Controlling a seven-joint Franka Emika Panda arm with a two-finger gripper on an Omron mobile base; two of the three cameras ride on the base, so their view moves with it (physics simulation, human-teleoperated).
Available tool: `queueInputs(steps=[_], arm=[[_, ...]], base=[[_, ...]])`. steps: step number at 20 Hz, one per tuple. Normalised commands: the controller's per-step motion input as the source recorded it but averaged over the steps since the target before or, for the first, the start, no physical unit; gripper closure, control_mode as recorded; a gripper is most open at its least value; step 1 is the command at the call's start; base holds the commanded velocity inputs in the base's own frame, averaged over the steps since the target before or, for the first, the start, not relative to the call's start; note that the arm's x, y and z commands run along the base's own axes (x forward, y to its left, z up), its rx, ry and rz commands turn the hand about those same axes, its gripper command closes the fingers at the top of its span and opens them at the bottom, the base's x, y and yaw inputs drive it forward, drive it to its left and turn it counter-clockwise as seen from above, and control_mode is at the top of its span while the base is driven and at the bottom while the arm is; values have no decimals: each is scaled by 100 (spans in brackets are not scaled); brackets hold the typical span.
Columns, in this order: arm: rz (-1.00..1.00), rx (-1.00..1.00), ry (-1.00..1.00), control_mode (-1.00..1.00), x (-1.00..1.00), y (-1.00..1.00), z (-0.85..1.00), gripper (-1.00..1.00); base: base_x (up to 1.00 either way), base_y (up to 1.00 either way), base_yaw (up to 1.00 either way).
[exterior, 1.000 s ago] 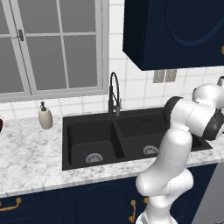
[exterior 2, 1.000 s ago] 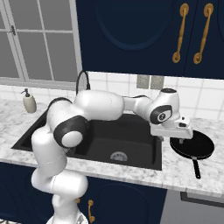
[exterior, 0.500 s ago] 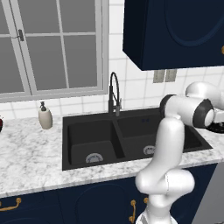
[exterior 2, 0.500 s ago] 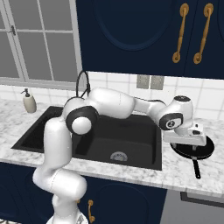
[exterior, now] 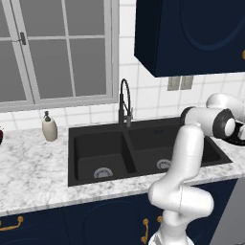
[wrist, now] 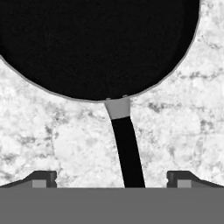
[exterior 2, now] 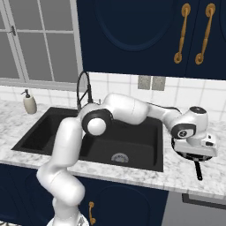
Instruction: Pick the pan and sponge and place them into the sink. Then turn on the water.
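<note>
Directly below the gripper (wrist: 112,178), the pan (wrist: 96,43) lies on the marble worktop (wrist: 52,135) right of the sink (exterior 2: 132,137). Jaws spread wide, straddling the handle without touching it.

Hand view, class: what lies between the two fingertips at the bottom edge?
The black handle of the pan runs up between the fingertips to the round pan body. Bare marble counter shows on both sides; the jaws stand wide apart.

arm swung right, lowered over pan (wrist: 96,43)
</note>
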Motion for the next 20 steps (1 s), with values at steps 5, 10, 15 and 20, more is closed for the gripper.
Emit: queueInputs(steps=[5, 10, 15, 20], arm=[[0, 1, 0, -100, 1, -7, -45, -100], [1, 3, 0, -100, 9, 0, -40, -100], [1, 2, 0, -100, 12, 0, -29, -100], [0, 0, 0, -100, 9, -2, -20, -100]], base=[[0, 0, 0], [0, 0, 0], [0, 0, 0], [0, 0, 0]])
